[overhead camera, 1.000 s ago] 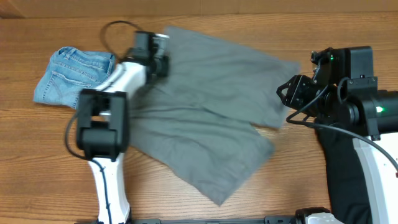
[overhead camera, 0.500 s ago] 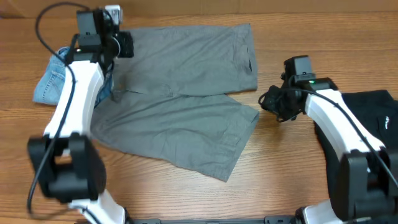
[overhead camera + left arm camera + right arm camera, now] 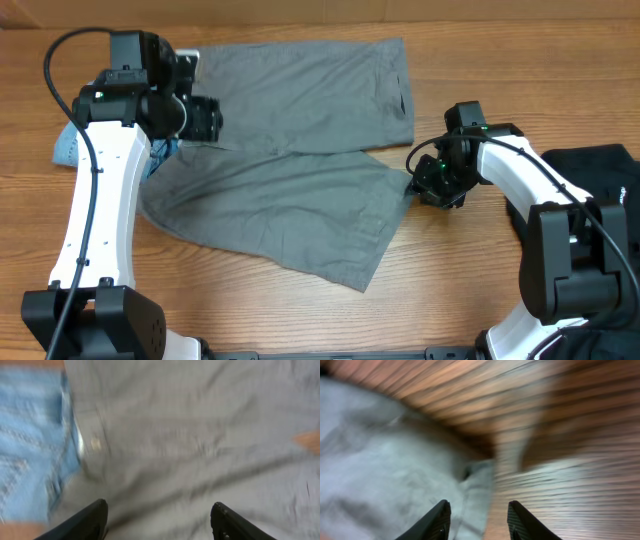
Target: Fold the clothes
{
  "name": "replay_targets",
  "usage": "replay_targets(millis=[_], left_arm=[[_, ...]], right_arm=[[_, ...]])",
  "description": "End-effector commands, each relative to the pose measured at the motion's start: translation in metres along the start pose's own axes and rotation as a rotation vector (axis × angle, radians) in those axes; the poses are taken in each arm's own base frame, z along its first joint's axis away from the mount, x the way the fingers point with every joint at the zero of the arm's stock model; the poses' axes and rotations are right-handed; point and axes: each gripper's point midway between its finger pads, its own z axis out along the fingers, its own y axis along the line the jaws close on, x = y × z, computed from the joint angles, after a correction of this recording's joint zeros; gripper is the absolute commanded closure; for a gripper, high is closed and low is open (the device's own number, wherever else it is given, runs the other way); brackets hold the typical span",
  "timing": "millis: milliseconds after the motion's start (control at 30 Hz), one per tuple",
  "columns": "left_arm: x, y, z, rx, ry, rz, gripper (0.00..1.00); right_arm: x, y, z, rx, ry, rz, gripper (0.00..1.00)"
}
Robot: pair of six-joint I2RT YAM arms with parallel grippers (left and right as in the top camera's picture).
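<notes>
From overhead you get all three garments at once: one pair of grey shorts (image 3: 300, 130) spread flat across the middle of the table (image 3: 260, 320), one pair of denim shorts (image 3: 62, 150) peeking out from behind your left arm, and one black garment (image 3: 600, 165) at the right edge. Your left wrist camera, though blurred, adds what the arm hides from above: the denim lies right against the edge of the grey cloth. Your left gripper (image 3: 160, 522) hangs released above the grey fabric, fingers spread with nothing between them. Your right wrist view shows the right gripper (image 3: 477, 522) likewise parted and empty, over a corner of the grey shorts and bare wood. Two grippers, neither grasping anything
</notes>
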Motion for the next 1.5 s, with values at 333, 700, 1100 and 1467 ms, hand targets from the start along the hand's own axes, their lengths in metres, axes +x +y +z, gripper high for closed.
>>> replay_targets(millis=[333,700,1100,1467], left_arm=[[0.109,0.008,0.066,0.004,0.329,-0.079,0.32],[0.150,0.021,0.103,-0.051,0.355,-0.097,0.32],[0.148,0.022,0.105,-0.052,0.341,-0.105,0.24],[0.148,0.021,0.105,-0.049,0.343,-0.105,0.21]], right_arm=[[-0.020,0.008,0.018,-0.089,-0.110,0.025,0.55],[-0.056,0.005,-0.011,-0.185,-0.219,0.034,0.92],[-0.052,-0.043,-0.048,-0.249,-0.145,0.117,0.66],[0.085,-0.044,0.001,-0.039,0.306,0.027,0.60]])
